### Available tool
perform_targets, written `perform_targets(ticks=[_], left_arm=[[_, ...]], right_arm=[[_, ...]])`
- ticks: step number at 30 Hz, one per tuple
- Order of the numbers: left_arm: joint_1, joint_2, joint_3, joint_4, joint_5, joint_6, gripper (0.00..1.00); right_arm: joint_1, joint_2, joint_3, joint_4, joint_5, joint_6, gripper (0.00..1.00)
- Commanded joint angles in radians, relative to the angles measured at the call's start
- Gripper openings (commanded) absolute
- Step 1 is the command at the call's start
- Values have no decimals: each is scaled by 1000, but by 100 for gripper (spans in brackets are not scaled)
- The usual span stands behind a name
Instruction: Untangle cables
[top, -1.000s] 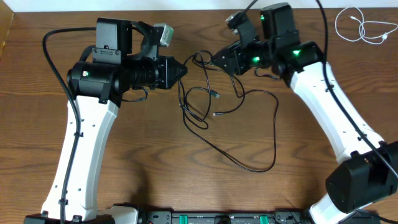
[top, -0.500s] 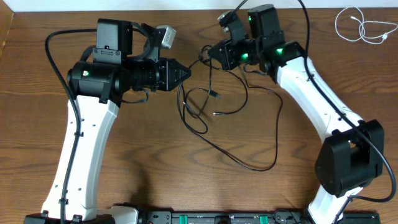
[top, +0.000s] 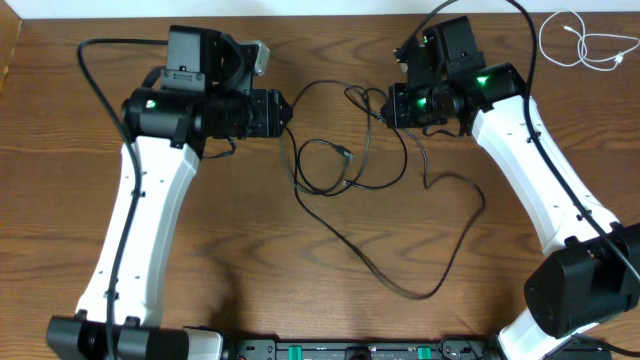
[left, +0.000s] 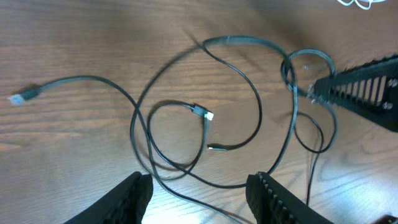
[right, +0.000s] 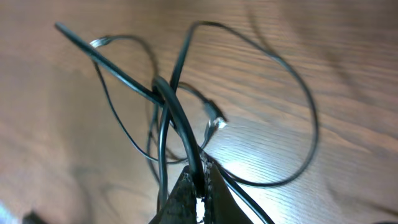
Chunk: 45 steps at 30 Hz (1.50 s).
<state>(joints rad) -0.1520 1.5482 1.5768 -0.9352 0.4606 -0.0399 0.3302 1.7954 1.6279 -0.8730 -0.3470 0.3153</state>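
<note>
My right gripper (top: 386, 106) is clamped on the black cables (top: 340, 185). In my right wrist view the two fingers meet with no gap between them, and a thick black strand runs up out of the pinch. Thinner strands cross that strand just above my fingertips (right: 186, 196), and a small plug end (right: 214, 122) lies beyond them on the wood. My left gripper (left: 202, 199) stands open. Its two fingers are well apart at the bottom of my left wrist view and nothing is pinched between them, though a black strand lies on the table (top: 230, 260) below the gap. From overhead I cannot tell whether that gripper touches the strand that passes just beside its tip. The black cables lie toward the far edge of the table, about midway along it, between my two grippers. There they form a cluster of overlapping loops with a plug end (top: 347, 155) inside one loop. From that cluster one long loop trails out toward the near edge and swings back up on my right side. My left wrist view also shows another plug (left: 18, 98) at the end of a strand lying off to one side. The white cable (top: 578, 42) lies coiled by itself in the far right corner, well apart from the black ones and from both of my grippers.
</note>
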Motion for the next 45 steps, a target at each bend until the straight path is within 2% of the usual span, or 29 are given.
perform_targets(ticks=[1,3,8,12,17,19,24,29,36,40,42,45], left_arm=[[-21,14,-10,6,154,121,54],[-53,13,-10,6,220,183,54],[-176,26,-14,62,216,187,53],[-239,58,-23,159,114,100,53],[-270,139,-23,242,62,15,53],[-266,151,-23,246,61,11,53],[-271,153,-23,265,62,11,54],[-296,169,-24,344,85,-24,59],[-304,272,-25,466,238,-17,59],[-304,324,-25,522,259,-13,59],[-305,350,-25,556,333,-13,59],[-308,375,-25,562,362,-14,56]], right_arm=[[-2,-22,1,8,120,200,1],[-2,-22,1,35,142,250,1],[-2,-22,1,58,62,256,1],[-5,-22,1,58,-14,244,1],[-94,-22,1,77,-269,99,1],[-164,-22,1,67,-389,31,1],[-285,-21,1,49,-578,-39,1],[-304,-21,1,43,-615,-43,1],[-304,-21,1,43,-626,-45,1],[-304,-21,1,43,-632,-51,1],[-304,-21,1,43,-632,-51,1],[-304,-21,1,43,-631,-51,1]])
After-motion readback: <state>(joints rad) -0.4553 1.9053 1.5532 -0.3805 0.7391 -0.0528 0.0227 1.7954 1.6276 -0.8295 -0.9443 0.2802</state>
